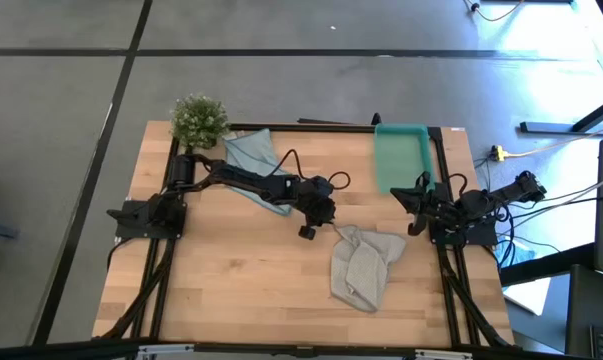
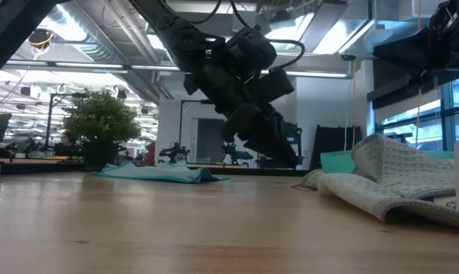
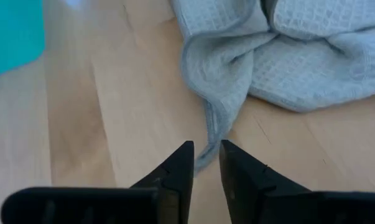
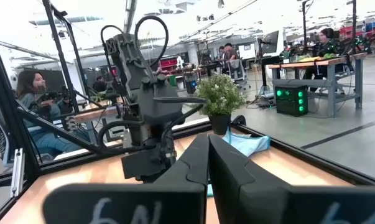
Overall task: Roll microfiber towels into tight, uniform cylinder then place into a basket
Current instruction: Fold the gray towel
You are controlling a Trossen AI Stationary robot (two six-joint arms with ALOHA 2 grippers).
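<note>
Currently our left gripper (image 1: 308, 231) hangs near the middle of the worktop, its fingers (image 3: 175, 177) almost closed with a thin gap, holding nothing. Just ahead of them lies a trailing corner of the grey-beige towel (image 1: 364, 265), which sits crumpled and unrolled toward the right half of the worktop, nearer the front edge. Our right gripper (image 1: 417, 205) waits near the right edge, fingers pressed together and empty.

The likely trouble, as we judge it: the corner is thin and flat on the wood, so a narrow grip could slide over it or catch only a thread of fabric. Because the cloth is bunched, dragging one corner may tighten the tangle rather than spread it, and any roll started that way would come out lopsided.

The light blue towel (image 1: 253, 160) lies loose near the back-left corner, partly beneath the left arm. The teal basket (image 1: 402, 152) sits empty at the back-right corner. A small potted plant (image 1: 198, 119) stands at the back-left corner. Nothing lies between the fingers and the towel corner.
</note>
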